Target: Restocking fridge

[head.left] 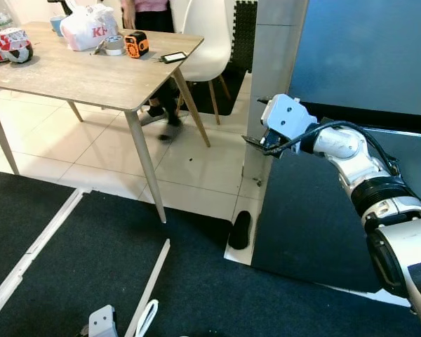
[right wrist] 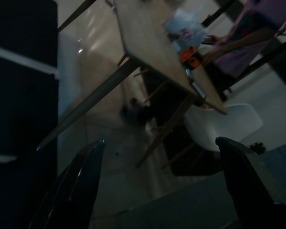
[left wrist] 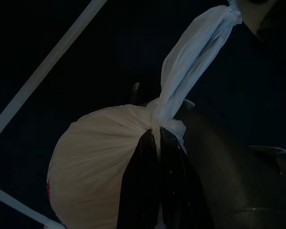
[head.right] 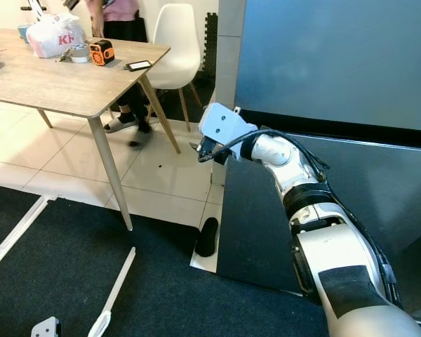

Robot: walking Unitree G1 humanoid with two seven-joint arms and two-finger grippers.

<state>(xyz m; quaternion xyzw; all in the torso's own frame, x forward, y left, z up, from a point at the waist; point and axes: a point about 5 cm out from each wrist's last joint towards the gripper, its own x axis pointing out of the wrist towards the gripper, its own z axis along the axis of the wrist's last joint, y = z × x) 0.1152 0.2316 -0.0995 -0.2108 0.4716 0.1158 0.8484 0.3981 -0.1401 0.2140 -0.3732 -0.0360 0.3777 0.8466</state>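
While the right arm reaches forward, the right gripper [head.right: 205, 151] sits at the fridge door [head.right: 337, 63], level with the dark seam between upper and lower doors. That edge runs vertically, so the coming pull likely turns on getting the fingers behind it from the side. The right arm is plainly the nearer one; no contact with the edge can be confirmed.

Right wrist view: the two black fingers [right wrist: 71, 186] stand well spread, nothing between them, looking past toward the wooden table [right wrist: 152, 43] and white chair [right wrist: 224, 126].

Left arm hangs low. Left wrist view, very dark: the left gripper [left wrist: 157, 157] has its fingers pressed together on the knotted neck of a white plastic bag [left wrist: 95, 157], which hangs below the knot, its twisted handle running up and away. Presumably this is the stock for the fridge.

Judgement: door not yet open; the bag waits in the left gripper.

A person [head.right: 116, 14] stands beyond the table.
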